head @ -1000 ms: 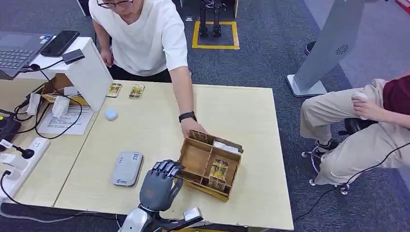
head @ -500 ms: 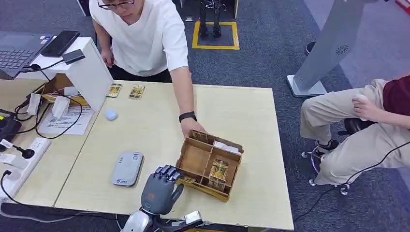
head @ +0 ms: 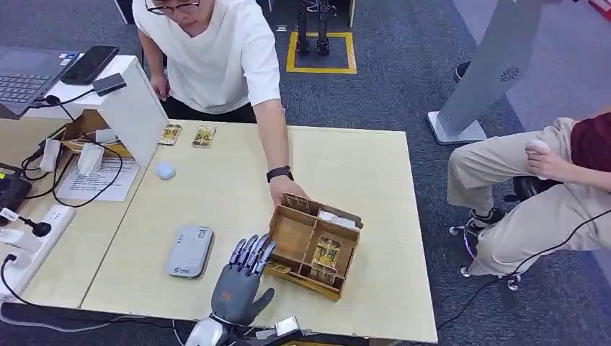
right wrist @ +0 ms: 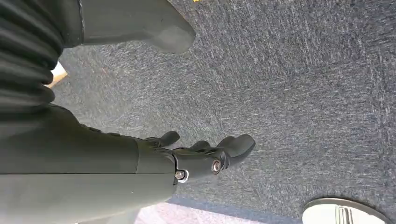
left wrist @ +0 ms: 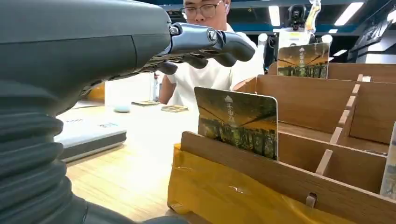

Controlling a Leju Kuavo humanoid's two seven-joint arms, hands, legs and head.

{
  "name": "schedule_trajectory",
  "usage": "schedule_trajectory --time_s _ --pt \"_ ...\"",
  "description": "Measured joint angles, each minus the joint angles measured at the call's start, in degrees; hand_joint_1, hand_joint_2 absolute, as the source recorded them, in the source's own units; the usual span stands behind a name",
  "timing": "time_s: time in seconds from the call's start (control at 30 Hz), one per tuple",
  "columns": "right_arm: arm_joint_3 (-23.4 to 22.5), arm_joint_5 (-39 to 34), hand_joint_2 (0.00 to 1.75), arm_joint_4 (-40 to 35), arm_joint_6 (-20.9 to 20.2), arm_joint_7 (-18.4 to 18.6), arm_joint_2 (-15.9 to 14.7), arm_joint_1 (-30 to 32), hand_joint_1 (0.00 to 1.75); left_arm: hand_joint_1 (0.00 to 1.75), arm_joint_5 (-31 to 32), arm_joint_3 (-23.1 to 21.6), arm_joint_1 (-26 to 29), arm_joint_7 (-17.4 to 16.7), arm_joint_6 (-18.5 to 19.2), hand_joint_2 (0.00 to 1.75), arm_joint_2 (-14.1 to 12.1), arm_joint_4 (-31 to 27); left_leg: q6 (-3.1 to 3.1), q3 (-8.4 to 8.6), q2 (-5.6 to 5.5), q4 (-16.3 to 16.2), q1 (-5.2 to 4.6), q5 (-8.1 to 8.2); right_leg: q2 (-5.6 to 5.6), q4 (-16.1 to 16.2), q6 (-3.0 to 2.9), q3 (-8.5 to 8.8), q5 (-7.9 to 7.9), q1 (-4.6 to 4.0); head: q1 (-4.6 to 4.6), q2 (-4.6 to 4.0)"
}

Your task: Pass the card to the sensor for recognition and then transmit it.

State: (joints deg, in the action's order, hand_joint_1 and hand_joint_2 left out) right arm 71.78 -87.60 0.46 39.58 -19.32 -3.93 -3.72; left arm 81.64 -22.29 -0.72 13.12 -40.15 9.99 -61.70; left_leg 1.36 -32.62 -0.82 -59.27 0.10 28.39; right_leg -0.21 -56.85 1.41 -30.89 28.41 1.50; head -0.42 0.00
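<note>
The wooden box point(head: 315, 249) sits on the desk point(head: 216, 187); a card point(left wrist: 236, 122) stands upright in its near-left compartment, more cards in others. The left hand point(head: 238, 283) hovers just beside the box, fingers point(head: 252, 254) spread, holding nothing. A person's hand point(head: 286, 189) rests at its far edge.

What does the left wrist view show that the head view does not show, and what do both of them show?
Left wrist view alone: the printed face of the card standing upright in the near slot of the wooden box, with the left hand above it, fingers apart, not touching it.

Head view alone: the box's compartments from above, and a person's hand at its far side.

Both: left hand, box, card, sensor, person.
</note>
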Motion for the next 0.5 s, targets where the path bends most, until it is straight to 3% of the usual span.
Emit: schedule_trajectory --time_s 0.1,0.13,0.17,0.2,0.5 --pt "0.0 -0.22 1.75 0.0 0.0 -0.04 0.0 0.0 0.0 0.45 -0.3 -0.02 0.0 -0.15 0.0 1.75 0.0 0.17 0.0 0.0 0.0 0.0 0.0 0.0 0.0 0.0 0.0 0.0 0.0 0.0 0.0 0.02" --pt "0.02 -0.44 1.75 0.0 0.0 -0.04 0.0 0.0 0.0 0.68 -0.46 -0.02 0.0 -0.22 0.0 1.75 0.0 0.17 0.0 0.0 0.0 0.0 0.0 0.0 0.0 0.0 0.0 0.0 0.0 0.0 0.0 0.02" --pt "0.04 -0.53 1.75 0.0 0.0 -0.04 0.0 0.0 0.0 1.5 -0.55 -0.04 0.0 -0.26 0.0 1.75 0.0 0.17 0.0 0.0 0.0 0.0 0.0 0.0 0.0 0.0 0.0 0.0 0.0 0.0 0.0 0.02" --pt "0.09 -0.59 1.75 0.0 0.0 -0.04 0.0 0.0 0.0 1.75 -0.63 -0.04 0.0 -0.26 0.0 1.75 0.0 0.17 0.0 0.0 0.0 0.0 0.0 0.0 0.0 0.0 0.0 0.0 0.0 0.0 0.0 0.02" --pt "0.44 -1.16 1.75 0.0 0.0 -0.04 0.0 0.0 0.0 1.75 -0.55 -0.07 -0.58 -0.66 -0.26 1.75 0.0 0.15 0.0 0.02 0.0 0.0 0.0 0.0 0.0 0.0 0.0 0.02 0.0 0.0 0.0 0.02"
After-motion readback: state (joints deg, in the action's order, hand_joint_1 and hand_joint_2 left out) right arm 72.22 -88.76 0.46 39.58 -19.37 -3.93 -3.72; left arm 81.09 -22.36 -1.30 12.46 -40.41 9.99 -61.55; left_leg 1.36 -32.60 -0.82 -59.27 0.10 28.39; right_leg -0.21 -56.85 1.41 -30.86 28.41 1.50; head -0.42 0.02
